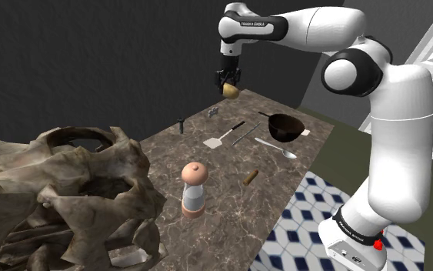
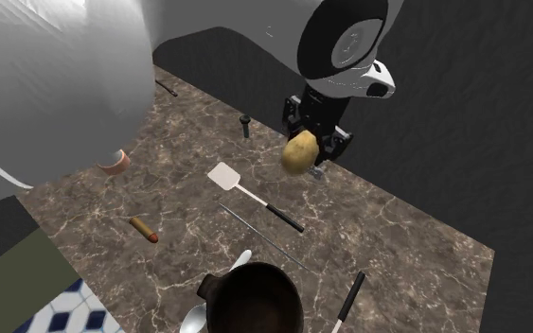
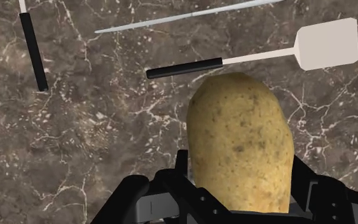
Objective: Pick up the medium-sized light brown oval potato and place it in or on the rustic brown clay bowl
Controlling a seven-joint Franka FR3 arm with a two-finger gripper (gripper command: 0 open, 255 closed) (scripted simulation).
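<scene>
A light brown oval potato [image 3: 241,143] hangs well above the marble counter, clasped between the black fingers of my gripper [image 1: 229,83]. In the second exterior view the potato [image 2: 299,152] sticks out below the gripper [image 2: 313,142], over the counter's far side. The dark brown bowl [image 1: 285,126] sits on the counter toward the shoulder view's right, apart from the gripper; it also shows as a bowl [image 2: 254,298] near the second exterior view's lower edge. Its inside looks bare.
A white spatula [image 3: 317,44] with a black handle and a thin skewer [image 3: 184,16] lie under the potato. A spoon [image 1: 276,148], a small brown sausage-like piece [image 1: 250,178], a pepper-mill shape [image 1: 194,189] and a big rock-like mass [image 1: 61,192] share the counter.
</scene>
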